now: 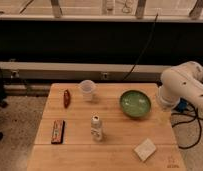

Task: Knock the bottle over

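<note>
The bottle [96, 127] stands upright near the middle of the table [115, 161]. The arm [182, 87] is folded up well away from the bottle, beyond the green bowl [135, 103]. Its gripper is hidden from me, so I cannot tell its state. 1 clear cup [87, 90] sits behind the bottle. A wide sweep could topple that instead, or clip the bowl on the way in.
</note>
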You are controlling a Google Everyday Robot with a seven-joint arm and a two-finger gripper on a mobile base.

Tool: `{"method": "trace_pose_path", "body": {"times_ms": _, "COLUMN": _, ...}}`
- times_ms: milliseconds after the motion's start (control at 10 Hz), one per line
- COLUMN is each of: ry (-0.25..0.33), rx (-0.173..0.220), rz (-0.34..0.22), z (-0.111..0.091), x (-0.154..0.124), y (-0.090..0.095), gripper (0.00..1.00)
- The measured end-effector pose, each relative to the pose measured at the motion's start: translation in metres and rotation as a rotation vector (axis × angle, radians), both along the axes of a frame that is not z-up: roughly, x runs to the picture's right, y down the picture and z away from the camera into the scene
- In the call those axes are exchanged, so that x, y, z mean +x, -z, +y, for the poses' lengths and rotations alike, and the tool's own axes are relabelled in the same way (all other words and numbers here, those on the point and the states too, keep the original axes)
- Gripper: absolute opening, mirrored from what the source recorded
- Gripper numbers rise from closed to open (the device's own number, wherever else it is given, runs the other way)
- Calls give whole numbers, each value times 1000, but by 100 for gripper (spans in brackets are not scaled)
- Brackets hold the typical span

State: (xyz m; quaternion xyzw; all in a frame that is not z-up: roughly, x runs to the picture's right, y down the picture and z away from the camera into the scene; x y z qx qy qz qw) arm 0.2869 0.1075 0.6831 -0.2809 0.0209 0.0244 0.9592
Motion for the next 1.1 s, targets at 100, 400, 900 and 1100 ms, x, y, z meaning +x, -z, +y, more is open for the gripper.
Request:
{"method": "trace_pose_path", "body": {"times_ms": 100, "ry": 1, "rx": -1, "rz": 0, "z": 1, "x": 0, "y": 0, "gripper": 80}}
{"method": "trace_pose_path", "body": {"times_ms": 400, "ry": 17, "rx": 4, "rz": -12, "z": 1, "x": -8, "y": 0, "gripper": 80}}
{"method": "trace_pose_path", "body": {"times_ms": 900, "ry": 32, "rx": 7, "rz": -25, "z": 3, "x": -15, "y": -1, "gripper": 80}}
{"method": "trace_pose_path", "body": {"times_ms": 1100, "ry": 37, "rx": 9, "rz": -30, "z": 3, "x": -18, "y": -1, "gripper": 80}}
